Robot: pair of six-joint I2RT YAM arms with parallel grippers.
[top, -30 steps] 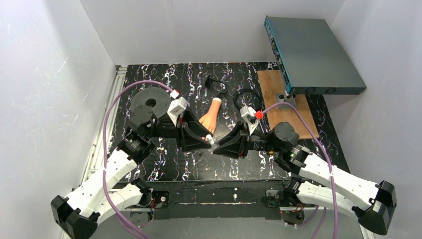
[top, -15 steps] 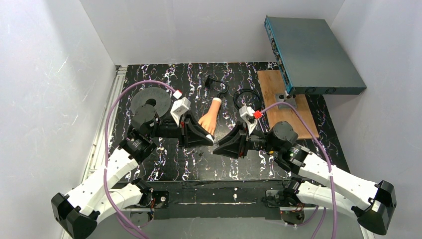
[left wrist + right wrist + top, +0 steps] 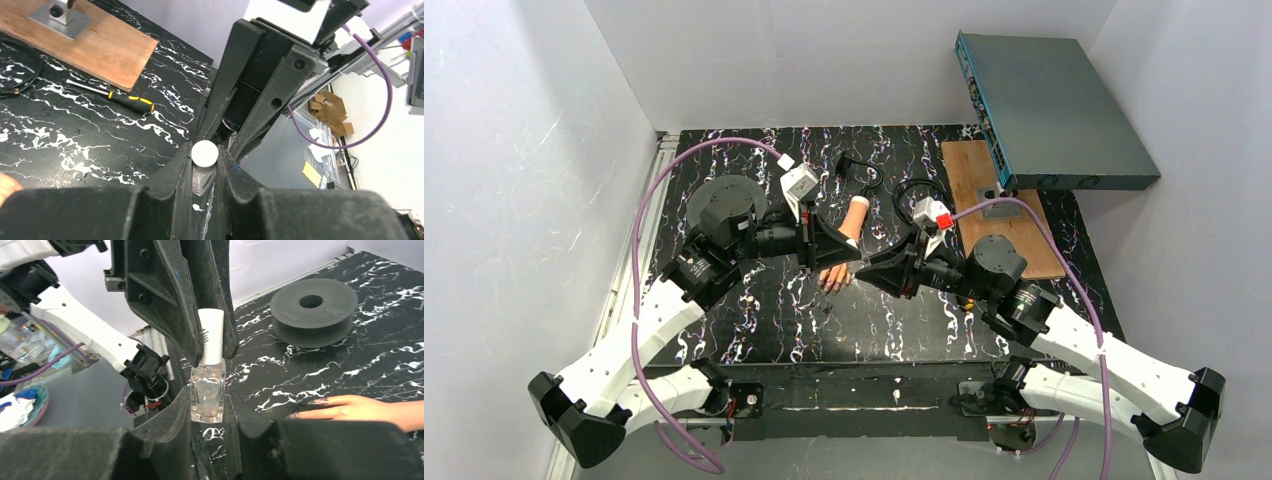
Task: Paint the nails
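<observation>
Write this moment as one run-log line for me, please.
left gripper: shut on white cap | right gripper: shut on polish bottle | cap: on bottle | mannequin hand: lying nearby, untouched

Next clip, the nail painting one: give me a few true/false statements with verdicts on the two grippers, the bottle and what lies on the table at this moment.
1. The right gripper is shut on the clear bottle. True.
2. The left gripper is open and away from the bottle. False: it is shut on the white cap on top of the bottle.
3. The mannequin hand lies on the black table. True.
4. The screwdriver lies on top of the wooden board. False: it lies on the table beside the board.
</observation>
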